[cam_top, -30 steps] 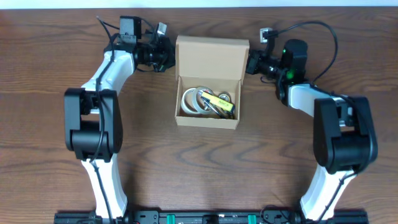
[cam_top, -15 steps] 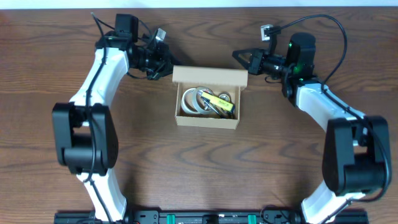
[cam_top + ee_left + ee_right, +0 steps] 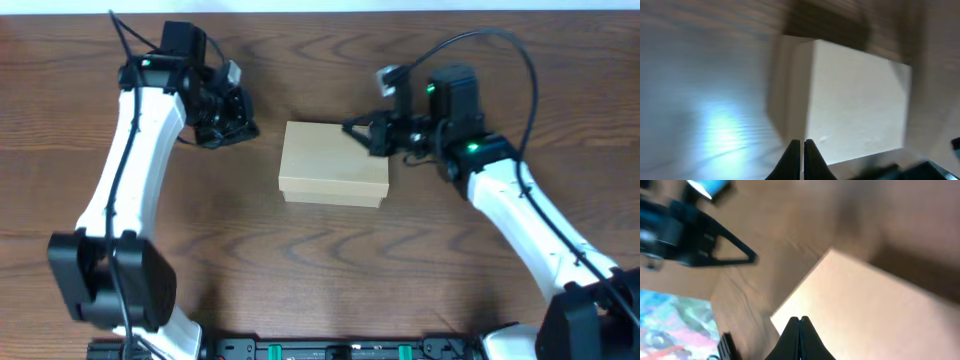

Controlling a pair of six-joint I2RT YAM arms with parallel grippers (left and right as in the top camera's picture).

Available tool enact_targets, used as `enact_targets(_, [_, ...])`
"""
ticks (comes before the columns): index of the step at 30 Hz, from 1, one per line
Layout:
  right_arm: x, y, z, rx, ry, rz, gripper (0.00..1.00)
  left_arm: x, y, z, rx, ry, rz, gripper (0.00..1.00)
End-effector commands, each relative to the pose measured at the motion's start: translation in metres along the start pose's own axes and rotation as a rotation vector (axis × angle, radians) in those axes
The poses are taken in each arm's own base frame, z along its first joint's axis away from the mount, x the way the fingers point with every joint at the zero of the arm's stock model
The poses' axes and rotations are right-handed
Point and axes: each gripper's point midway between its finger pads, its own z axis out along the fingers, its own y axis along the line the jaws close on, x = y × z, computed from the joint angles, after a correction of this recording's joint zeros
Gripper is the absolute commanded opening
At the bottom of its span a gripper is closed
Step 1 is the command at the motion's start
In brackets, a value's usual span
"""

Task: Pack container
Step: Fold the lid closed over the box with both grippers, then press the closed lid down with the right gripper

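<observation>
Item: small rectangular light-tan cardboard box (image 3: 333, 178). Location: middle of dark wood-grain table (image 3: 320, 285), between the two arms. Condition: closed, top folded flat, contents hidden; not possible to tell whether the front edge is tucked in or merely lying down.

Left gripper (image 3: 232, 125): fingers together, nothing between them; off the box's rear left corner, apart from it, pointing towards it. Wrist view blurred, box filling the upper right.

Right gripper (image 3: 362, 133): fingers together, nothing held; at the box's rear right corner, well above the top edge. No contact.

Stage, by judgement: packing near its end, closing of the top done.

Hazards:
- Top springing open again once pressure comes off, if left untucked; cardboard hinges tend to recover
- Box sliding or turning on the smooth table under a sideways push at one rear corner, with no bracing from the left side
- Corner crushed or top dented by a hard downward press from closed fingertips on thin cardboard
- Fingertip catching under the rear edge on withdrawal and lifting the top
</observation>
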Motion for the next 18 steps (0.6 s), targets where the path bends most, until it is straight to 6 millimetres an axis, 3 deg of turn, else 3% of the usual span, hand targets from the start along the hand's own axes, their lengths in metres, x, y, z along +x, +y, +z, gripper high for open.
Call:
enact_targets(1, [0.015,-0.005,0.015,0.151,0.018,-0.039,0.01,-0.004,0.029,-0.031,-0.213,-0.116,-0.016,0.06])
enact_targets(8, [0.046,-0.018,0.027,0.372,0.067,-0.042,0.01,0.021,0.068,-0.066,-0.463,-0.153,-0.156,0.05])
enact_targets(18, [0.079,-0.052,0.042,0.485,0.184,-0.008,0.01,0.029,0.072,-0.073,-0.487,-0.148,-0.160,0.06])
